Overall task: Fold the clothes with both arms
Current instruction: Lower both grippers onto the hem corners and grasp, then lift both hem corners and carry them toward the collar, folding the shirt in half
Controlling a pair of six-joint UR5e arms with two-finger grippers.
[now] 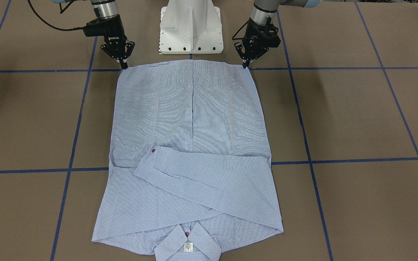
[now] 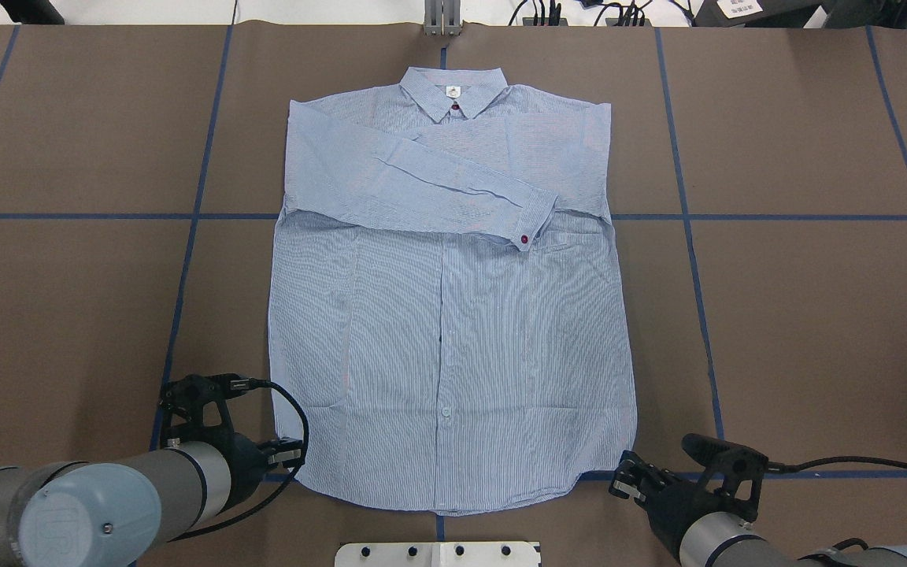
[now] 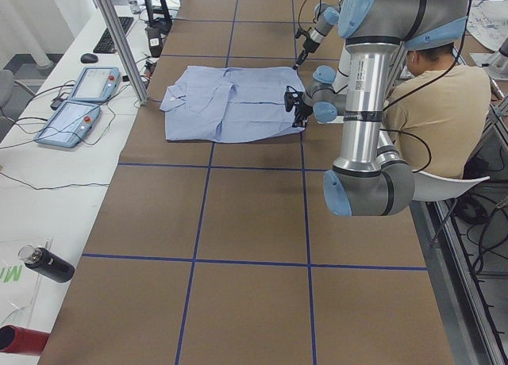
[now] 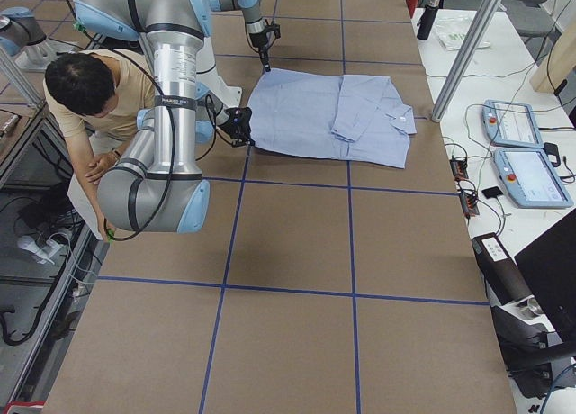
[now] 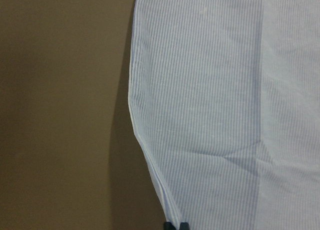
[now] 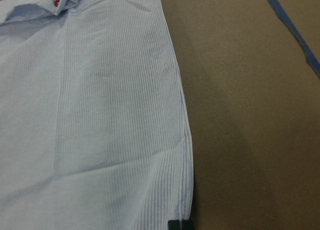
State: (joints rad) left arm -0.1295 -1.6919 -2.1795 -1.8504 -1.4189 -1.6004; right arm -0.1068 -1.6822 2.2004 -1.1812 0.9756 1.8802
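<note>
The light blue striped shirt (image 1: 194,119) lies flat and buttoned on the brown table, collar (image 2: 453,93) at the far side, hem toward the robot. Both sleeves are folded across the chest, with a red-buttoned cuff (image 2: 531,224) on top. My left gripper (image 2: 290,455) is at the hem's left corner, and the left wrist view shows its fingertips (image 5: 171,225) pinched together on the shirt's edge (image 5: 145,150). My right gripper (image 2: 625,472) is at the opposite hem corner, shut on the fabric edge (image 6: 186,190). In the front-facing view the left gripper (image 1: 246,65) and right gripper (image 1: 124,66) both taper to closed points on the hem.
The white pedestal base (image 1: 191,30) stands just behind the hem. Blue tape lines (image 1: 339,160) grid the table. A person (image 3: 440,103) sits behind the robot. Two teach pendants (image 3: 79,103), a metal post (image 3: 119,44) and bottles (image 3: 46,263) are along the far side.
</note>
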